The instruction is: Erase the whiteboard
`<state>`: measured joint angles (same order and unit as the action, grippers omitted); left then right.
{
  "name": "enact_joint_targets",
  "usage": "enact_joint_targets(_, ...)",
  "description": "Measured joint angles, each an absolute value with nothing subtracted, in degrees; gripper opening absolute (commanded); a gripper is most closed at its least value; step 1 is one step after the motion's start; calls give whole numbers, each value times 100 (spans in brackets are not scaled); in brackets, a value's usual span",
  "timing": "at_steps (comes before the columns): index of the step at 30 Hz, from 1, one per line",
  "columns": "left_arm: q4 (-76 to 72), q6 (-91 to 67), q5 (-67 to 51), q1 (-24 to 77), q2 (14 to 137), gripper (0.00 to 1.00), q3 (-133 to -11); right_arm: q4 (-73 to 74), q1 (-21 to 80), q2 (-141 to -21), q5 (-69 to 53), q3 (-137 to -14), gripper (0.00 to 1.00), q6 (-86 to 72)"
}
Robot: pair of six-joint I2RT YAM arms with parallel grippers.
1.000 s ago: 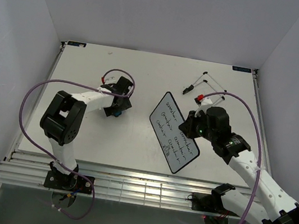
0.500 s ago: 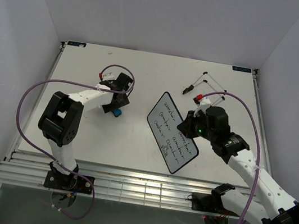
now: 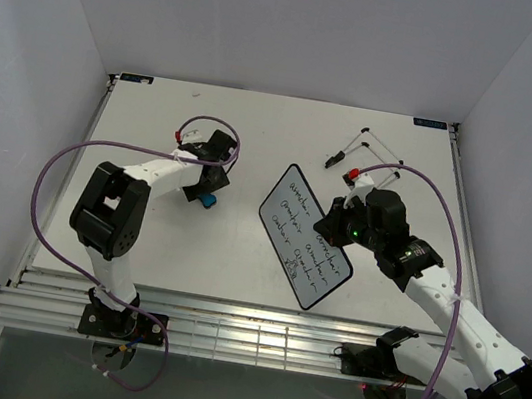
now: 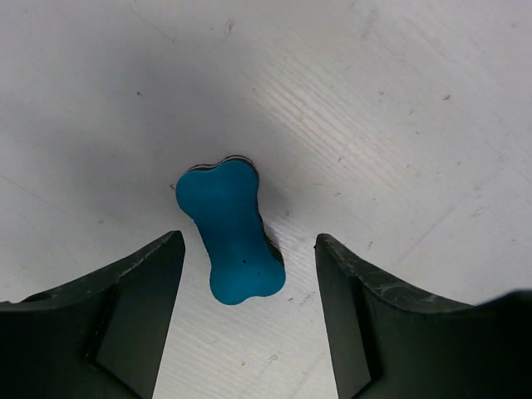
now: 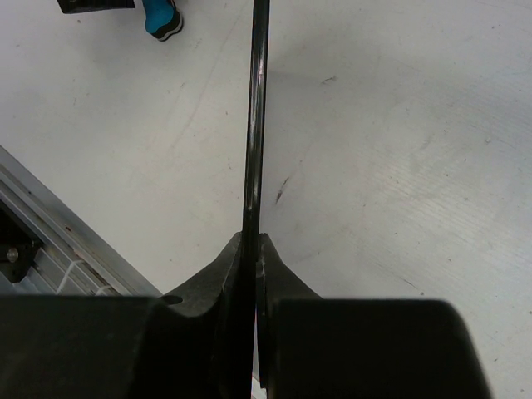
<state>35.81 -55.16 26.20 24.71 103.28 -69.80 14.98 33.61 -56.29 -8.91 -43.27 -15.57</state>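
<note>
Slightly leftward the whiteboard [image 3: 303,236] has been shifted since a second ago. It is kept near the middle of the surface [image 3: 138,240], its right edge pinched between the right jaws, with handwriting on its face. Left of the whiteboard, a blue eraser [image 4: 233,229] is straddled by the spread left jaws, untouched. Behind the whiteboard a silver wire stand [image 3: 356,145] is seen.
</note>
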Motion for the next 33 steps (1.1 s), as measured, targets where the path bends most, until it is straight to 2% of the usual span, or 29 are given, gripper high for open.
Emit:
enact_joint_targets(1, 3601, -5531, 2624, 2473, 10328, 73, -6932, 1494, 3361, -5634, -902, -4327, 8, -1555)
enact_joint_targets(2, 3603, -5542, 2622, 2473, 10333, 67, -6890, 1487, 3361, -5638, -917, -4327, 8, -1551)
enact_joint_targets(6, 3640, -5610, 2620, 2471, 10370, 62, -6860, 1476, 3361, -5662, -947, -4327, 8, -1546)
enact_joint_targets(19, 3553, -5682, 2620, 2471, 10383, 61, -6816, 1474, 3361, -5664, -963, -4327, 8, -1542)
enact_joint_targets(21, 3551, -5697, 2620, 2471, 10385, 56, -6751, 1474, 3361, -5664, -963, -4327, 8, -1542)
enact_joint_targets(25, 3555, -5708, 2622, 2471, 10407, 54, -6670, 1474, 3361, -5664, -965, -4327, 8, -1540)
enact_joint_targets(28, 3544, -5708, 2622, 2471, 10438, 50, -6657, 1474, 3361, -5664, -974, -4327, 8, -1535)
enact_joint_targets(31, 3524, -5699, 2622, 2469, 10444, 42, -6637, 1472, 3361, -5664, -989, -4327, 8, -1520)
enact_joint_targets(33, 3503, -5675, 2622, 2464, 10444, 30, -6637, 1472, 3361, -5664, -993, -4327, 8, -1516)
